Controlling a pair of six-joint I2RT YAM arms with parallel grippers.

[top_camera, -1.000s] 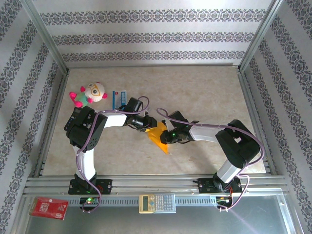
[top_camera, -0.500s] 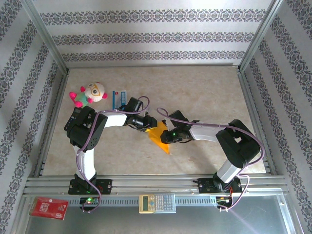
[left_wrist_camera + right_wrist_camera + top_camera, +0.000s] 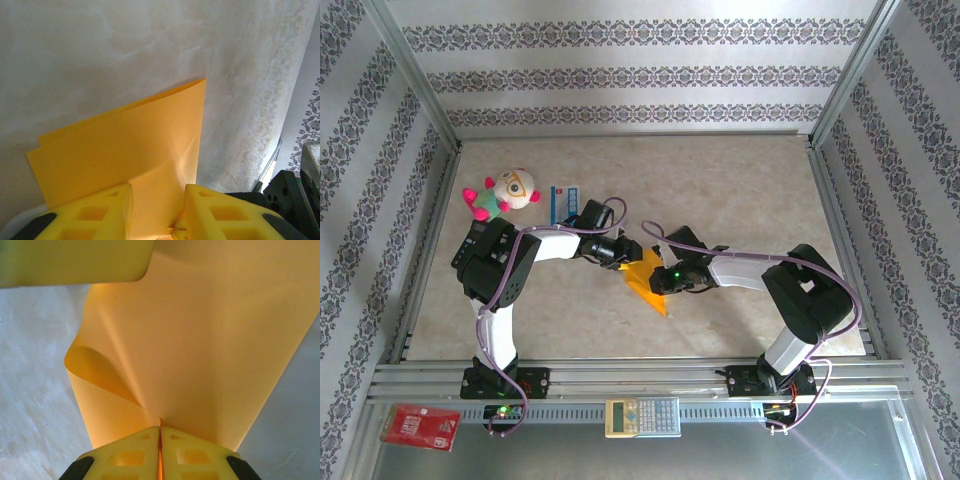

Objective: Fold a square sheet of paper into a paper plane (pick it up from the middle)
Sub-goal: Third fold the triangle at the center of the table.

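Paper (image 3: 651, 293), folded double, is at the middle of the worktop (image 3: 740, 190), its long axis running far-left to near-right. Right tool (image 3: 160, 432) is pressed together, pinching its right edge. Left tool (image 3: 159, 195) stands spread astride the far-left edge, apparently not gripping.

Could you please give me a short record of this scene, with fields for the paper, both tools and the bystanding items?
paper: orange-yellow, bent over into two layers, mid-table between the arms
right tool: shut on the paper's edge
left tool: open, paper running between its fingers
plane: not yet formed
table: pale marbled top
far left: toy, blue-and-white packet
near rail: calculator, red pack
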